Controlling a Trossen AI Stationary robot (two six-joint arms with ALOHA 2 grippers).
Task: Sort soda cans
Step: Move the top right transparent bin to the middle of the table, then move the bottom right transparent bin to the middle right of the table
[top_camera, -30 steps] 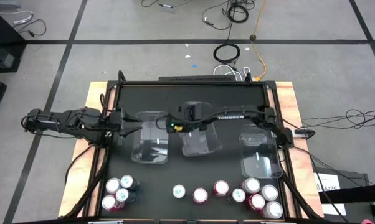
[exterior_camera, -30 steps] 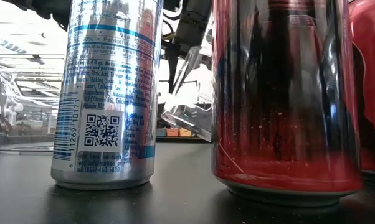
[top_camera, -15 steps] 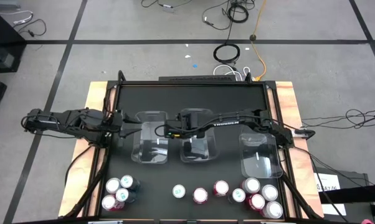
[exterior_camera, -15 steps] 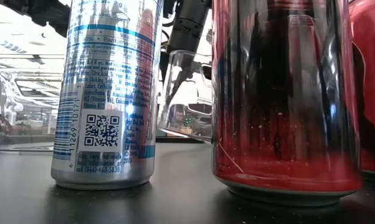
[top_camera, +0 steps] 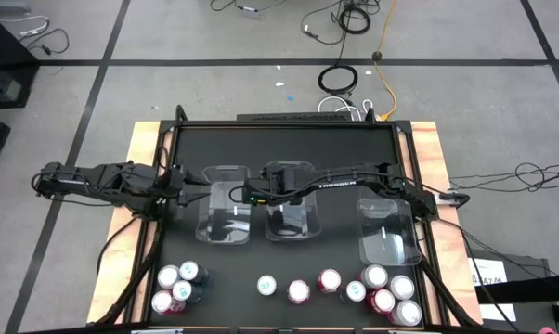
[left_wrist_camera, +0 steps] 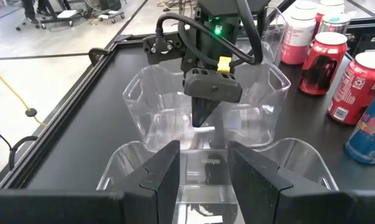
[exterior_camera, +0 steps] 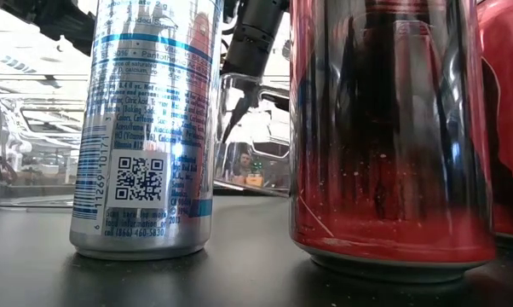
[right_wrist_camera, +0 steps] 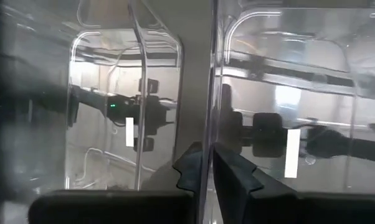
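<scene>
Black table (top_camera: pixel 289 148) at frame centre, grey floor around. Three clear bins in row mid-frame: left bin (top_camera: pixel 226 215), middle bin (top_camera: pixel 292 206), right bin (top_camera: pixel 387 230). Right gripper (left_wrist_camera: pixel 203 117) pinches left wall of middle bin, fingers closed on thin plastic (bin sits flat on table). Left gripper (left_wrist_camera: pixel 203 169) open at left bin. Soda cans (top_camera: pixel 372 289) cluster along lower edge, mostly lower right, few lower left; none in bins.
</scene>
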